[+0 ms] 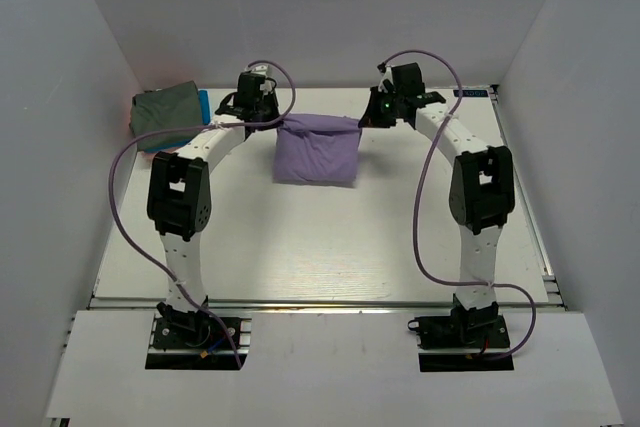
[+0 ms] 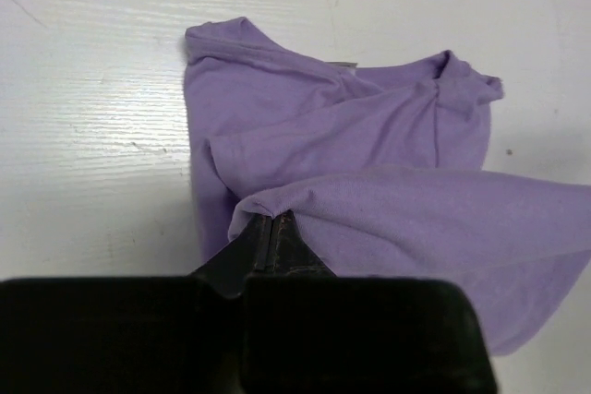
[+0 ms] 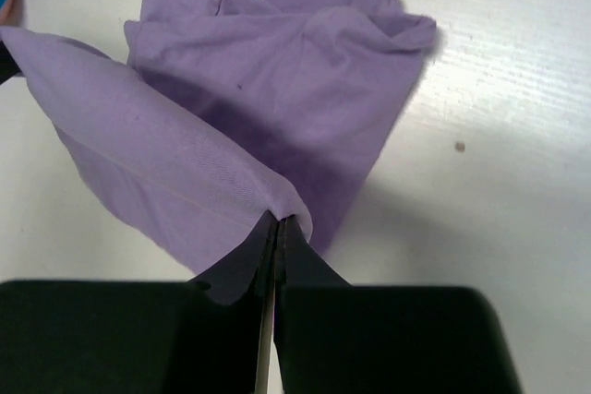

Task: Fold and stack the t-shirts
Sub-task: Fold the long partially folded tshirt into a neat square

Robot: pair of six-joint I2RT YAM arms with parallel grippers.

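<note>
We see a white-walled counter (image 1: pixel 300 237), open at lower frame; left gripper (image 1: pixel 277 121) and right gripper (image 1: pixel 364 120) clamp the lavender shirt (image 1: pixel 318 152).

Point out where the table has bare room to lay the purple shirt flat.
Widest bare table lies between the left arm and right arm, nearer than the lavender shirt. A smaller strip runs outside the right arm. Far-left corner is crowded by the folded stack.

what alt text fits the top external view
The left tool and right tool each pinch a corner of a lavender t-shirt, holding up its hem while the collar end lies on the table. A pile of folded shirts, olive-grey on top, sits far left.
</note>
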